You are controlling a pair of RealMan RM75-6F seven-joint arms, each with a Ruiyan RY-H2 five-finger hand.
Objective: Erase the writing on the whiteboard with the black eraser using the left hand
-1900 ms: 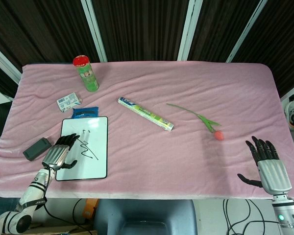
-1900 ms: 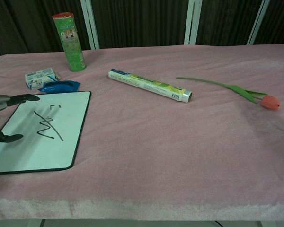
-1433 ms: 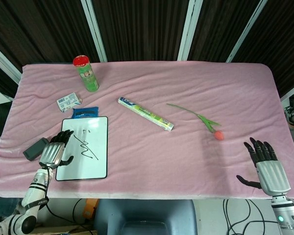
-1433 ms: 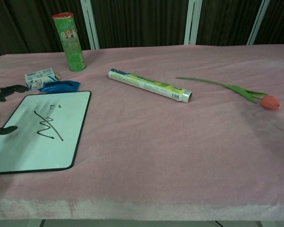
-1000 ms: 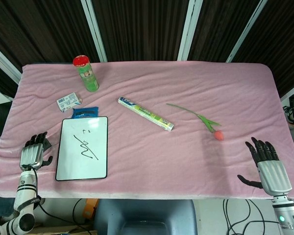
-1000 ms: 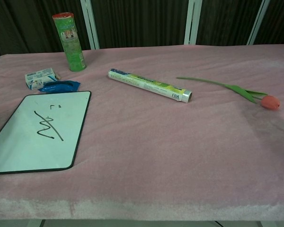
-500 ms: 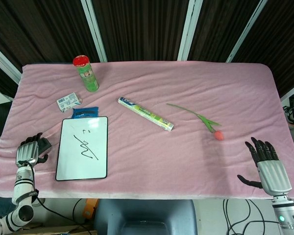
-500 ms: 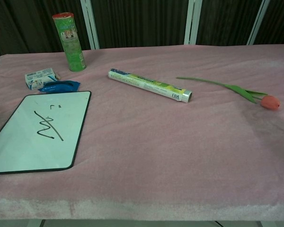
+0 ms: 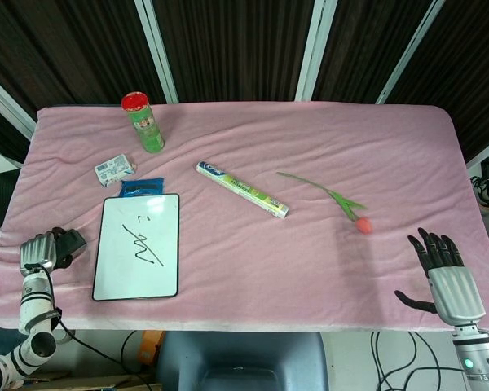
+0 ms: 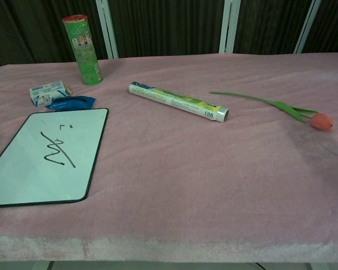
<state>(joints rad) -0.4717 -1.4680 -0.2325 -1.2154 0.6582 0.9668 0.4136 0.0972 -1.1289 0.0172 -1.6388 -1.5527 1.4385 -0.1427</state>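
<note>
The whiteboard (image 9: pixel 165 269) lies flat near the table's front left, with a black squiggle (image 9: pixel 145 247) and small marks on it; the chest view shows the whiteboard (image 10: pixel 22 183) and its squiggle (image 10: pixel 57 152) too. To the board's left lies the black eraser (image 9: pixel 72 239), partly covered. My left hand (image 9: pixel 39 252) rests over the eraser's left part, dark fingers curled down onto it; whether they grip it is unclear. The chest view does not show this hand. My right hand (image 9: pixel 445 273) hovers off the table's front right corner, fingers spread, holding nothing.
A green can (image 9: pixel 144 122) stands at the back left. A small box (image 9: pixel 114 169) and a blue packet (image 9: pixel 140 187) lie just behind the board. A long tube (image 9: pixel 242 189) lies mid-table, and a tulip (image 9: pixel 363 224) to its right.
My left hand has left the whiteboard, slid left past its edge and settled on the eraser, fingers curling down. The right hand has barely moved.
</note>
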